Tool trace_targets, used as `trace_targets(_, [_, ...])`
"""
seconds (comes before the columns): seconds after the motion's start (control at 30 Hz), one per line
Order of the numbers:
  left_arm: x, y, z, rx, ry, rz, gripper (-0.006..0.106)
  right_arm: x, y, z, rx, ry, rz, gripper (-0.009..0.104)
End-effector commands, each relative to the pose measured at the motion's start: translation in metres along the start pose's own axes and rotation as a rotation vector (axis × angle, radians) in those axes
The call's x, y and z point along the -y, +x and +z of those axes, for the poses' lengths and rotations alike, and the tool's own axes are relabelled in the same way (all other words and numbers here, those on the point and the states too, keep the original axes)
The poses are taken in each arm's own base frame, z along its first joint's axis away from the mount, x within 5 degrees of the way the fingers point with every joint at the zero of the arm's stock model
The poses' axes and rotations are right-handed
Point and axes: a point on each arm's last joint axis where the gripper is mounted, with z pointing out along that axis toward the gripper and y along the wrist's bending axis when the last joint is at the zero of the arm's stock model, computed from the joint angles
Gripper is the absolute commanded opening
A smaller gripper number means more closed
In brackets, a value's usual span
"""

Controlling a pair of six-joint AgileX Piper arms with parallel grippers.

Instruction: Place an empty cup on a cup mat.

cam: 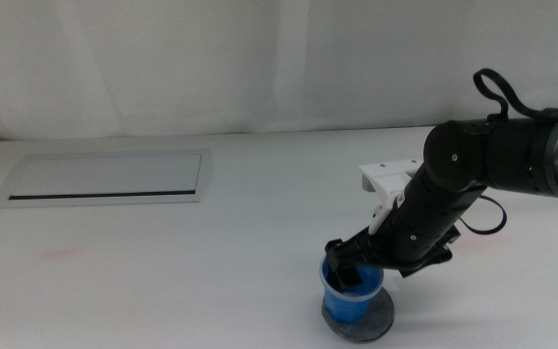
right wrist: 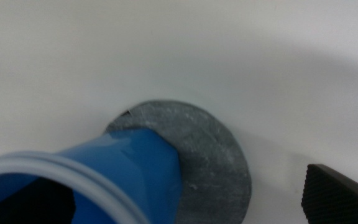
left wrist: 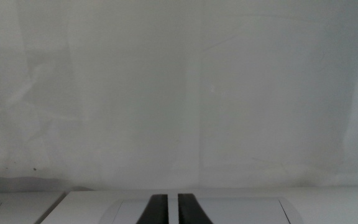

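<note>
Straddling the rim of the blue cup (cam: pixel 351 295), my right gripper (cam: pixel 345 270) has one jaw down inside the cup and the other outside its wall. In the right wrist view the outer finger (right wrist: pixel 340 198) stands apart from the cup's (right wrist: pixel 114 174) side with white tabletop showing between them, so my fingers are spread and not pinching the cup. The cup stands on the round grey cup mat (cam: pixel 380 318), its base on the felt; in the right wrist view the mat (right wrist: pixel 213 158) shows wider than the cup's base on the visible side. Cup and mat sit at the near edge of the white table (cam: pixel 211 262). My right arm (cam: pixel 473 165) slopes up and away from the cup toward the table's right side. Farther back from the cup, well apart to the left, a long rectangular grey panel (cam: pixel 105 177) lies flat in the table. My left gripper (left wrist: pixel 172 210) waits away from the cup, fingers pressed nearly together with only a thin slit between them, facing that panel (left wrist: pixel 229 210) and a pale wall (left wrist: pixel 179 87).
</note>
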Motion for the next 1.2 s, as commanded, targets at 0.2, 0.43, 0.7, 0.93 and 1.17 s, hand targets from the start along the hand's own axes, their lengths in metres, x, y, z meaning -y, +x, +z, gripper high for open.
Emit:
trace_targets(0.2, [0.0,0.013,0.0,-0.033,-0.002,-0.008,-0.003,-0.005,-0.013,-0.039,0.085,0.021,-0.059,0.103])
trace_targets(0.43, [0.0,0.013,0.0,-0.033,-0.002,-0.008,-0.003,-0.008,-0.018,-0.078,0.179,0.062,-0.098,0.103])
trace_targets(0.7, [0.0,0.013,0.0,-0.033,-0.002,-0.008,-0.003,-0.004,-0.017,-0.134,0.322,0.175,-0.125,0.103])
trace_targets(0.93, [0.0,0.013,0.0,-0.033,-0.002,-0.008,-0.003,0.055,-0.024,-0.168,0.384,0.314,0.002,0.103])
trace_targets(1.17, [0.0,0.013,0.0,-0.033,-0.002,-0.008,-0.003,0.149,-0.002,-0.192,0.313,0.486,0.166,0.103])
